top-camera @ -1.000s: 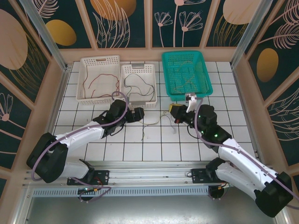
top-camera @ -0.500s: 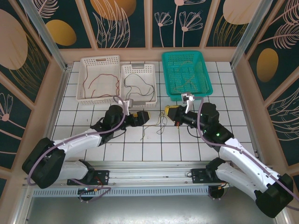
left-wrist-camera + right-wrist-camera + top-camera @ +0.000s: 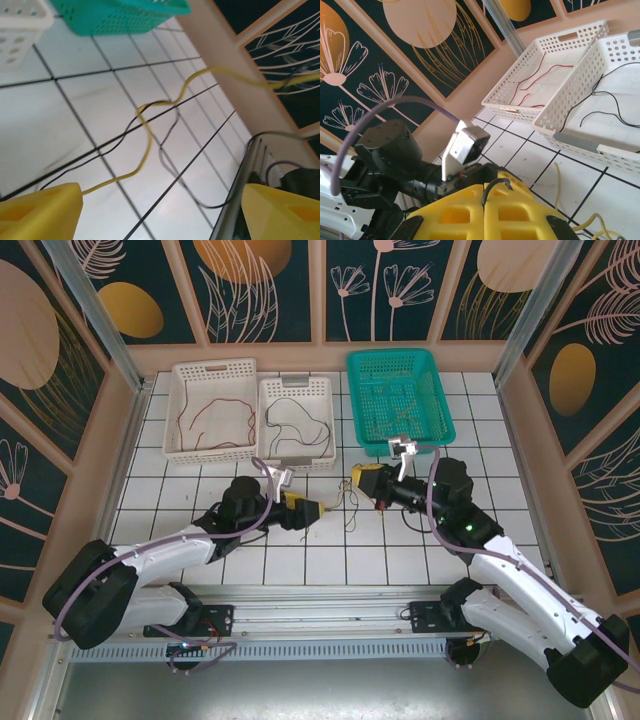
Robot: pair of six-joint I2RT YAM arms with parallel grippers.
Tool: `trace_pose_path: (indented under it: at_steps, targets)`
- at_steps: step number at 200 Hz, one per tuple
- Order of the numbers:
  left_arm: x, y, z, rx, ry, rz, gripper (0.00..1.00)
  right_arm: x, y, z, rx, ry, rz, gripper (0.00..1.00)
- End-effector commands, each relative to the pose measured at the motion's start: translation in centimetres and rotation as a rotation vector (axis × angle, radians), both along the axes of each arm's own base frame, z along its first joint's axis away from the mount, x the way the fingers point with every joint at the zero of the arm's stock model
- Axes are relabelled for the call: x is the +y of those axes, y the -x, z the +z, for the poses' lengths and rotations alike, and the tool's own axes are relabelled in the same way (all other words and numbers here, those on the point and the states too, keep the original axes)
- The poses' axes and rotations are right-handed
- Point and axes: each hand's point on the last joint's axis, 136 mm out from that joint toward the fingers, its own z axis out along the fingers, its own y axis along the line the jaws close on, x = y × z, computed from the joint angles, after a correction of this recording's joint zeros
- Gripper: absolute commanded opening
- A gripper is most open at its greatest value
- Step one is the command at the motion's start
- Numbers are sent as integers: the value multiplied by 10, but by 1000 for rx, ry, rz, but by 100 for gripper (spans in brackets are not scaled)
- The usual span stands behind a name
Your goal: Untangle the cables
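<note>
Thin yellow and black cables hang tangled between the two grippers at mid-table. In the left wrist view the yellow cable curves up from beside the left yellow finger, crossing a black cable that loops over the tiles. My left gripper is open, its fingers wide apart. My right gripper is shut on a black cable, whose curled end sticks out between the pads. More yellow cable lies on the tiles beyond.
A teal basket stands at the back right with thin wires inside. Two white baskets sit at the back left: one holds red cables, the other black ones. Wooden walls enclose the tiles.
My left gripper has come toward the near edge and to the right. The right gripper has shifted slightly left. The wires between them have been drawn closer together.
</note>
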Motion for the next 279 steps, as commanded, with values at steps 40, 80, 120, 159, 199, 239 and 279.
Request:
trace_pose_path:
  at_steps: [40, 80, 120, 159, 199, 239, 279]
  targets:
    - [-11, 1, -34, -3, -96, -29, 87, 2, 8, 37, -48, -70, 47, 0]
    - [-34, -6, -43, -20, -139, -65, 88, 3, 12, 38, -42, -76, 67, 0]
    - [-50, -13, -39, -40, -135, -95, 90, 5, 14, 34, -26, -84, 83, 0]
    - [-56, -16, -45, -39, -143, -114, 79, 5, 15, 36, -26, -93, 91, 0]
    - [-57, -13, -50, -33, -144, -126, 37, 4, 15, 39, -29, -94, 84, 0]
    - [-50, -7, -33, -50, -121, -120, 0, -15, -5, 32, -4, -70, -82, 0]
    - [-30, 6, -4, -74, -115, -87, 0, -72, -40, 12, 72, -56, -420, 0]
